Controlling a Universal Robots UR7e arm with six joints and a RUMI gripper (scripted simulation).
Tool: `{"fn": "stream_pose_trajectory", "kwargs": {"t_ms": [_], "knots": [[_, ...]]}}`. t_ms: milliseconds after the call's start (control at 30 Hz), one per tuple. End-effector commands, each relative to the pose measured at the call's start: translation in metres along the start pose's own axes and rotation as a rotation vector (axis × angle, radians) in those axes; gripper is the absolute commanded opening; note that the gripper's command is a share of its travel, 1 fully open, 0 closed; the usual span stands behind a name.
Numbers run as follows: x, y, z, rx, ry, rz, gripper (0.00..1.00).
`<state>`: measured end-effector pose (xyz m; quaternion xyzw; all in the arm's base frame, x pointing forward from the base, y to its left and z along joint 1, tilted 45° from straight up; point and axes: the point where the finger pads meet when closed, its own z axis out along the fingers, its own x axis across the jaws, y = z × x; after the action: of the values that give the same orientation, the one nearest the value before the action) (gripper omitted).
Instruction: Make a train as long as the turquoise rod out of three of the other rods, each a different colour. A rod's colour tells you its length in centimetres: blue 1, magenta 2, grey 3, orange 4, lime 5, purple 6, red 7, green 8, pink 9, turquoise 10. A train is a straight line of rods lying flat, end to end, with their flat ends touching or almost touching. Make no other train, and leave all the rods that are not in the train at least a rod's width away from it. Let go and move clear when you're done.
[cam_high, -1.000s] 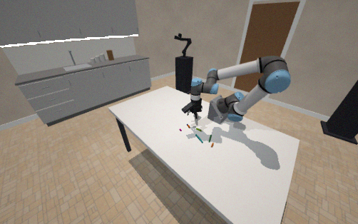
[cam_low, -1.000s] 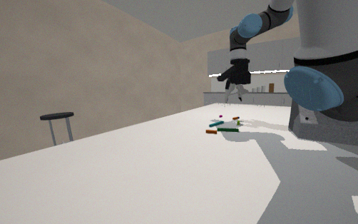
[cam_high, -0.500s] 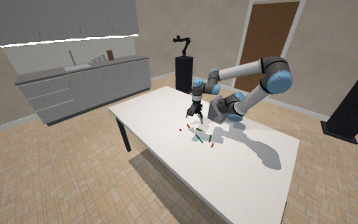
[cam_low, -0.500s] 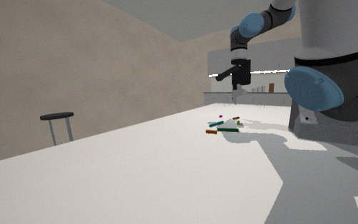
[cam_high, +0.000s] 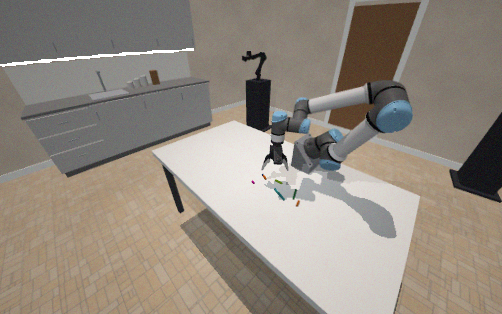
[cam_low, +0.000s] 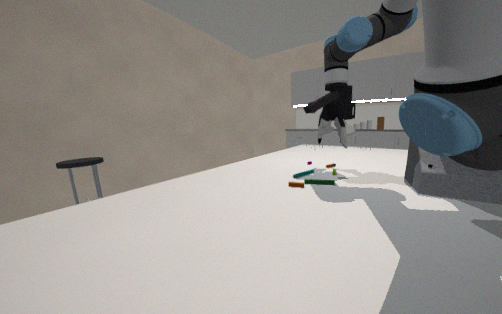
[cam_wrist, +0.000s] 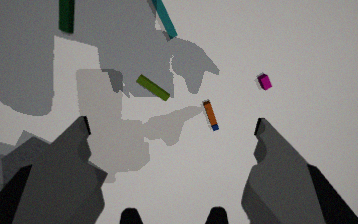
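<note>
A room with beige walls is shown, with grey kitchen cabinets (cam_high: 125, 120) along one side; pale canisters (cam_high: 136, 83) (cam_low: 369, 125) are lined up on the counter beside a brown block (cam_high: 154, 77) (cam_low: 381, 123), and their contents cannot be made out; a sink (cam_high: 109, 94) is set into the same counter. On the white table (cam_high: 225, 170) (cam_low: 200, 250) (cam_wrist: 305, 40), the rods are laid flat and scattered; the turquoise rod (cam_high: 279, 194) (cam_low: 303, 174) (cam_wrist: 166, 20) is placed between the magenta rod (cam_high: 253, 182) (cam_low: 309, 163) (cam_wrist: 265, 81) and the dark green rod (cam_high: 295, 194) (cam_low: 320, 182) (cam_wrist: 66, 15). One orange rod (cam_high: 264, 177) (cam_low: 330, 166) (cam_wrist: 211, 114) is met at one end by the blue rod (cam_wrist: 215, 127), the two touching or almost touching; the lime rod (cam_high: 278, 181) (cam_low: 334, 171) (cam_wrist: 153, 87) is placed near them, at an angle; a second orange rod (cam_high: 298, 203) (cam_low: 296, 184) is seen just beside the dark green one. The two-jaw gripper (cam_high: 275, 169) (cam_low: 332, 144) (cam_wrist: 174, 118) is held above the table, fully spread; nothing is gripped.

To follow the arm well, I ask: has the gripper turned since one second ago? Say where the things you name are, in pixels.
Yes. Above the white table (cam_high: 210, 175) (cam_low: 200, 240) (cam_wrist: 312, 163), the gripper (cam_high: 275, 168) (cam_low: 332, 144) (cam_wrist: 174, 118) has turned about its vertical axis; I cannot tell which way.
</note>
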<state>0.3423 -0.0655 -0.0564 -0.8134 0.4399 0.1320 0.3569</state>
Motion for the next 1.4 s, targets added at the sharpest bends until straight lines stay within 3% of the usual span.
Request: {"fn": "stream_pose_trajectory", "kwargs": {"t_ms": [0, 533, 1367], "knots": [[-0.004, 0.000, 0.000, 0.007, -0.001, -0.128, 1.00], [-0.019, 0.000, 0.003, 0.007, 0.000, -0.585, 1.00], [-0.029, 0.003, 0.006, 0.007, 0.001, -0.898, 1.00]]}}
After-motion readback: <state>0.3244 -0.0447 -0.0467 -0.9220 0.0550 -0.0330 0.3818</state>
